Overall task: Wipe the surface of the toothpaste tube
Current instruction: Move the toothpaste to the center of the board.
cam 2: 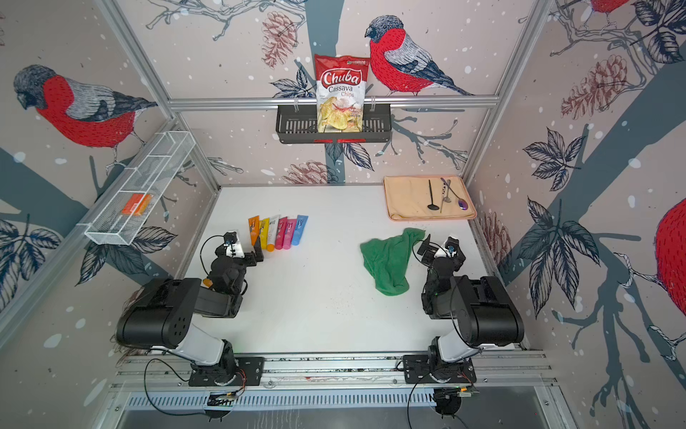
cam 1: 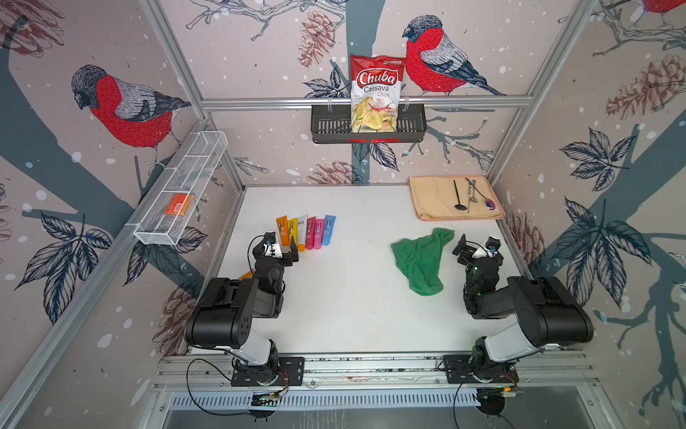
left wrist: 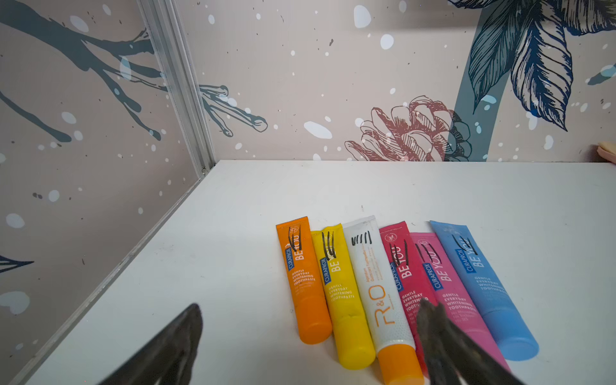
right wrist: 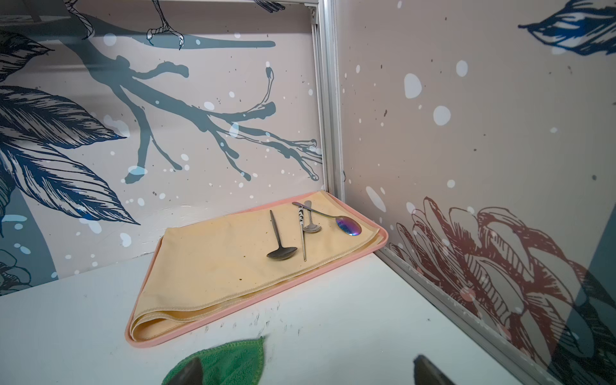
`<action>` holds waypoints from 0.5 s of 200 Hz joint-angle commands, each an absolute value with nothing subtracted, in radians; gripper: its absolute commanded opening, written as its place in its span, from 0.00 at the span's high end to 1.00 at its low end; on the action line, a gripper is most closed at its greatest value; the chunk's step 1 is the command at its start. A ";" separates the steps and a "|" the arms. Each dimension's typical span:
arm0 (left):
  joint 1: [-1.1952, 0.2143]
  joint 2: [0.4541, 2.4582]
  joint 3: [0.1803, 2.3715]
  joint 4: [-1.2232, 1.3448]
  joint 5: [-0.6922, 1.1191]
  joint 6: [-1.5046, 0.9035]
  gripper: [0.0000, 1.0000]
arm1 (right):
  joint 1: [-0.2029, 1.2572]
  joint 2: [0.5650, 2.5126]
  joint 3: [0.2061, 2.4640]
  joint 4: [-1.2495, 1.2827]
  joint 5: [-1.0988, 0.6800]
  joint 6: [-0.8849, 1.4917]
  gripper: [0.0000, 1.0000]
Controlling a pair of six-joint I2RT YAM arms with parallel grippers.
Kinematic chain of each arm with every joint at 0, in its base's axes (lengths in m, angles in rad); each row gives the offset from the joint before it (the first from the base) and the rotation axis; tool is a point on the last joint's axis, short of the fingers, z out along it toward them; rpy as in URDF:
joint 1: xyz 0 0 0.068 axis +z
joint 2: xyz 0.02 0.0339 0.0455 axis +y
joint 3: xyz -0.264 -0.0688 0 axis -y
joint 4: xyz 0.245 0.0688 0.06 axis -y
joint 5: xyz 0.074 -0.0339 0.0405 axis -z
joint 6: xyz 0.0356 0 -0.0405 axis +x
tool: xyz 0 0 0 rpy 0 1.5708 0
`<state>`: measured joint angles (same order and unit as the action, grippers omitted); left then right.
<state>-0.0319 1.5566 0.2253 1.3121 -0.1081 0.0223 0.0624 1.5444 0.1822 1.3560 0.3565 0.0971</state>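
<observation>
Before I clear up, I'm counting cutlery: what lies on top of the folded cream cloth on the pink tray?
A dark spoon, a patterned metal stick, a small silver spoon and an iridescent purple spoon. Anything between or beneath the folds of the cloth is hidden.

Bright, even, diffuse light fills my cell — the white table (cam 1: 352, 304) shows no hard glare, and shadows under my arms (cam 1: 222, 315) are faint and soft-edged. Both top views stretch and bow toward their edges, slightly soft overall. In the wrist views my left fingers (left wrist: 170, 346) and right fingers (right wrist: 428, 368) are dark, unfocused smears, while the toothpaste tubes (left wrist: 370, 273) read crisply.
</observation>
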 commanded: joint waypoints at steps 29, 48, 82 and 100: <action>-0.031 1.557 0.231 1.312 -0.107 0.014 0.02 | 0.061 1.543 0.183 1.372 0.348 0.091 0.00; -0.030 1.556 0.232 1.312 -0.108 0.014 0.03 | 0.057 1.542 0.186 1.366 0.337 0.094 0.00; -0.029 1.557 0.231 1.314 -0.111 0.014 0.02 | 0.058 1.544 0.184 1.369 0.341 0.092 0.01; -0.030 1.557 0.232 1.314 -0.111 0.014 0.03 | 0.058 1.543 0.185 1.370 0.341 0.092 0.00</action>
